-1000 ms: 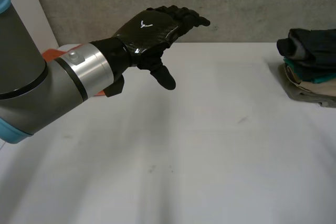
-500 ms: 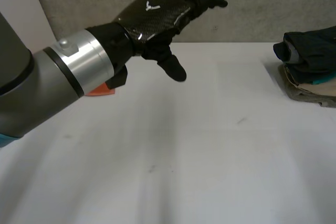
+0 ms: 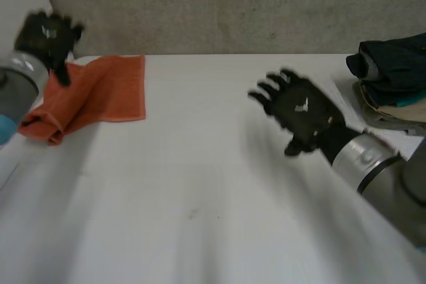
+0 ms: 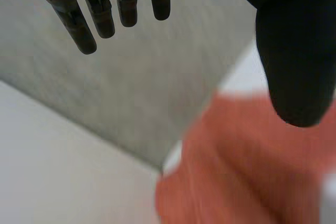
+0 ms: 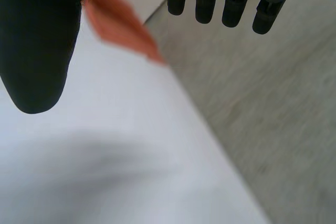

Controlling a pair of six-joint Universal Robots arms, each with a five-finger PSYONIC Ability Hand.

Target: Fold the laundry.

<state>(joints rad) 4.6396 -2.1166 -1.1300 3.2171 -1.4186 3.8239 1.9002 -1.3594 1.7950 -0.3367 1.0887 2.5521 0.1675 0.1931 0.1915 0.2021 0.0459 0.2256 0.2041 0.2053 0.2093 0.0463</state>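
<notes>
Towel (image 3: 100,94), orange and rumpled, lay at the frame's upper left beside our left hand (image 3: 46,34), open and empty like our right hand (image 3: 303,108) at centre-right, so we judged it best pinched by two corners and drawn flat onto bare tabletop (image 3: 200,197).

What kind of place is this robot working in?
Probably a lab or test bench set up for laundry folding, not a home: a white table against a plain grey wall, one orange towel on the robot's left, and a stack of clothes on its right.
</notes>
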